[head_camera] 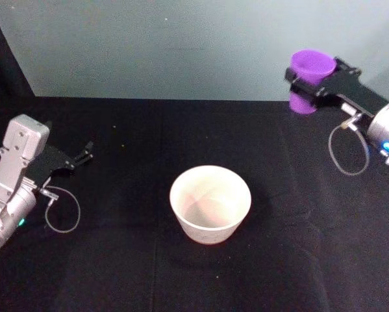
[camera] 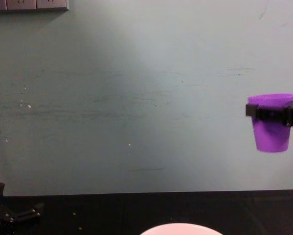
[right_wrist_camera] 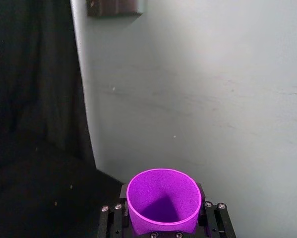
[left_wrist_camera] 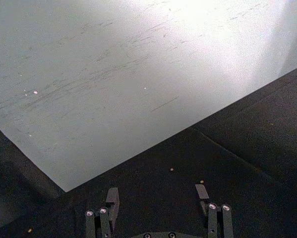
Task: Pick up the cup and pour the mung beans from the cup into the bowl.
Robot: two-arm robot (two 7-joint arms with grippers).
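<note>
The purple cup (head_camera: 309, 65) hangs upright high over the table's far right, with my right gripper (head_camera: 309, 83) shut around its upper body. From the chest view the cup (camera: 271, 135) is level, well above the table. Its mouth (right_wrist_camera: 163, 201) shows purple wall and a dark shadow; the mung beans are out of view. The pale pinkish-white bowl (head_camera: 208, 227) stands at the table's middle, to the left of the cup and nearer to me; its rim (camera: 180, 228) is at the chest view's bottom edge. My left gripper (head_camera: 86, 153) rests open at the left, holding nothing.
A black cloth (head_camera: 116, 266) covers the table, and a pale grey-green wall (camera: 136, 98) rises behind it. A few tiny pale specks (left_wrist_camera: 171, 169) lie on the cloth ahead of the left gripper (left_wrist_camera: 157, 192). Open cloth surrounds the bowl.
</note>
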